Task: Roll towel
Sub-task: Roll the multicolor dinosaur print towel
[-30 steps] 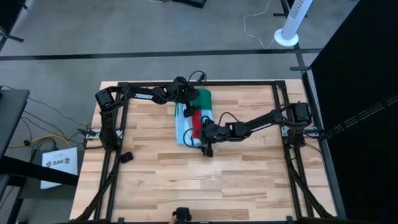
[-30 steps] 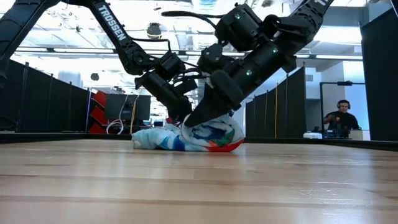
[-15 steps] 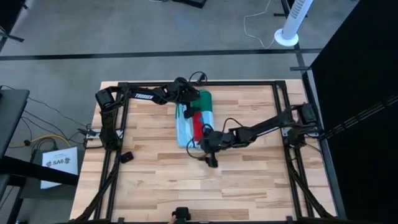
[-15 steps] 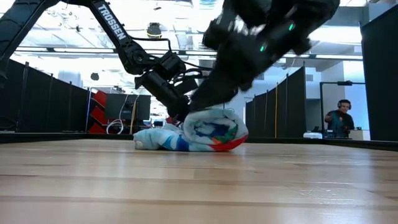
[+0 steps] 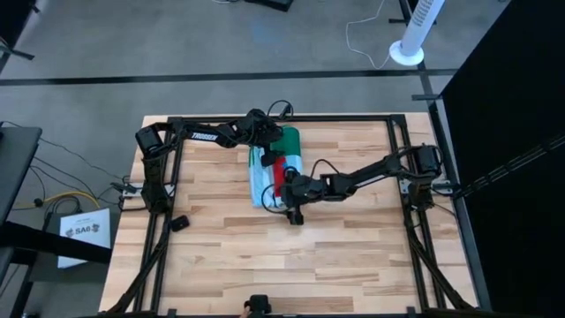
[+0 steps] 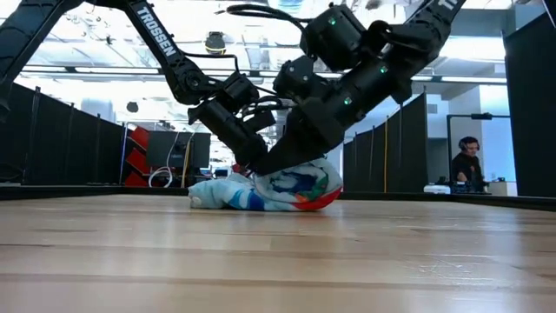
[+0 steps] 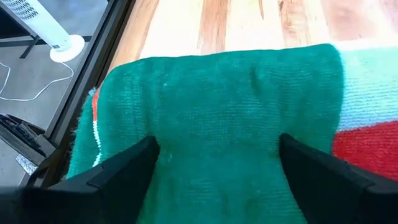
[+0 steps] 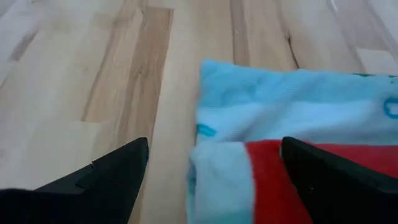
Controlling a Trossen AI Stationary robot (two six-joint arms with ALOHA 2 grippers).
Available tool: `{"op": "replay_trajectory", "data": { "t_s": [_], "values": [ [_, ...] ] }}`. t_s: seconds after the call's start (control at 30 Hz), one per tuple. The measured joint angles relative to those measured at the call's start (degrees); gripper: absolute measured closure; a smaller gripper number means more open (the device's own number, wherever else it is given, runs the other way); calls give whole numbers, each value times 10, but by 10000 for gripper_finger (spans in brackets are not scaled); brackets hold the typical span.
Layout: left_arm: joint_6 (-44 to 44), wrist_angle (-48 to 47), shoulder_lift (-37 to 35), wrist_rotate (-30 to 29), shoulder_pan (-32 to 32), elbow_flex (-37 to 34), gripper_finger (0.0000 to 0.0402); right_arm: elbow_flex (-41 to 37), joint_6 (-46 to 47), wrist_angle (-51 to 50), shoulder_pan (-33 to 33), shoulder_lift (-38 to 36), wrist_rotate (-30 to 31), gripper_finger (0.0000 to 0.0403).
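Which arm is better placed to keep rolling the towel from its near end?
Right: its open tool sits at the towel's near end, while the left tool straddles the far green end.

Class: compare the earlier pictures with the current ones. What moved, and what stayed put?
The right gripper swung out toward the table's near side, then came back against the towel. The left gripper stayed on the towel's far green end; the roll barely shifted.
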Motion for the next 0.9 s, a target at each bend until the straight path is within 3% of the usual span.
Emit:
{"op": "replay_trajectory", "data": {
  "t_s": [0.4, 0.6, 0.9],
  "values": [
    [0, -2, 0, 5, 1, 0, 77, 3, -31, -68, 0, -33, 67, 49],
    [-1, -2, 0, 8, 3, 0, 77, -33, 42, -30, 10, -22, 63, 49],
    [-1, -12, -1, 13, 9, 0, 77, -63, 160, 14, 83, -29, 82, 49]
  ]
}}
